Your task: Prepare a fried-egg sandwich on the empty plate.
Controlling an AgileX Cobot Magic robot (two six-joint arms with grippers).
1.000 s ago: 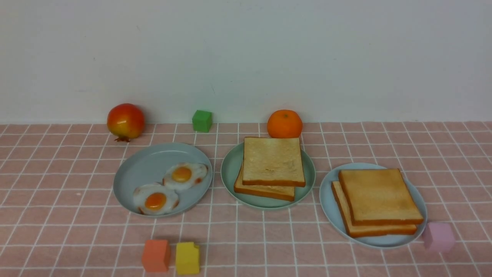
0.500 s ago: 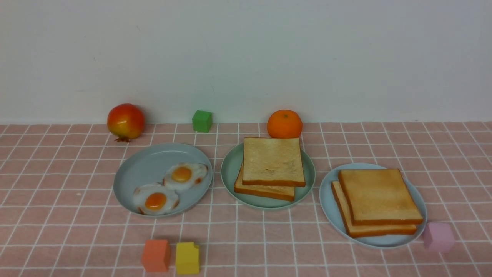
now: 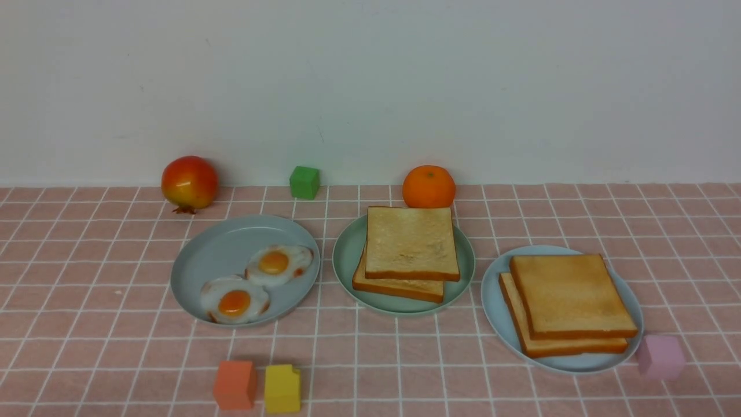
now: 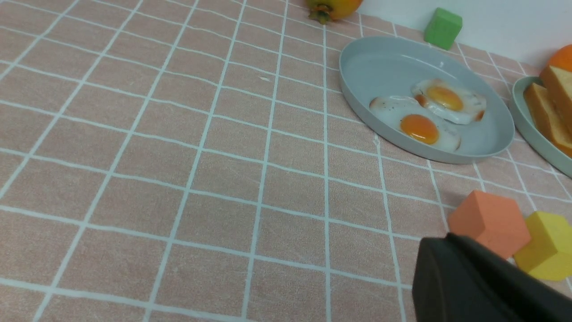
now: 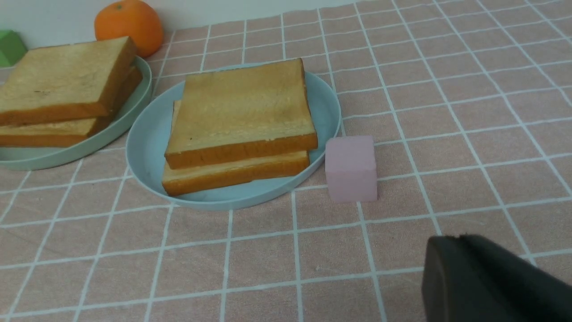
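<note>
On the mint-green plate [image 3: 347, 272], the fried-egg sandwich [image 3: 408, 252] sits unchanged, apparently complete; left pincer [image 4: 482, 281] is closed, right pincer [image 5: 491, 281] state cannot be told.

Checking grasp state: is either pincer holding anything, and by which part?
Nothing held. Left pincer and right pincer each show only a dark edge above bare cloth.

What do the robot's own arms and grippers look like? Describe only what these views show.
Very little shows. The front view shows no arm at all. Each wrist view catches one corner of its own gripper: the left gripper and the right gripper each appear as a matte black, smooth, rounded-edged body. No cables or markings are visible.
</note>
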